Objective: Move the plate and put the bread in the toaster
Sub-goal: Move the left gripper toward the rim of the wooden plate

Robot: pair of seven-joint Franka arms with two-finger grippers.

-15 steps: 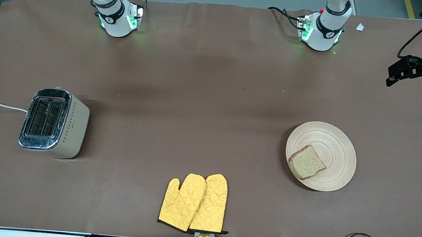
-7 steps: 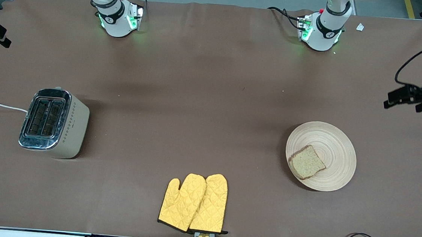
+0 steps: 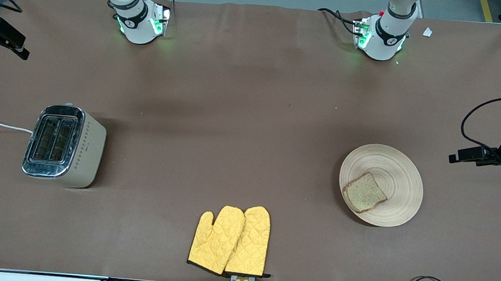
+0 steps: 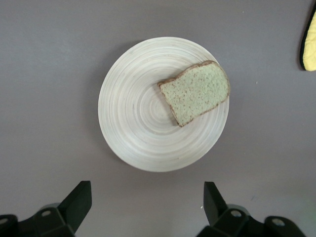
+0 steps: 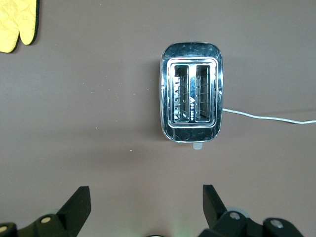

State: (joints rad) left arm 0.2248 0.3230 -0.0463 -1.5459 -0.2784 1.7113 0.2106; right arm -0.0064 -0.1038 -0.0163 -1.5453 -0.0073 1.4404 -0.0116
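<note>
From the front, the plate [image 3: 381, 185] lies on the brown surface [image 3: 252, 114] toward the left arm's end, the bread [image 3: 365, 192] on its nearer part. The toaster [image 3: 64, 146] stands toward the right arm's end, and two yellow oven mitts [image 3: 230, 240] lie nearest the camera. The left tool [image 3: 473, 155] hangs beside the plate.

In the left wrist view, that tool [image 4: 143, 205] is spread wide, empty, with plate and bread below.

In the right wrist view, the right tool [image 5: 143, 205] gapes wide, empty, with the toaster below.
</note>
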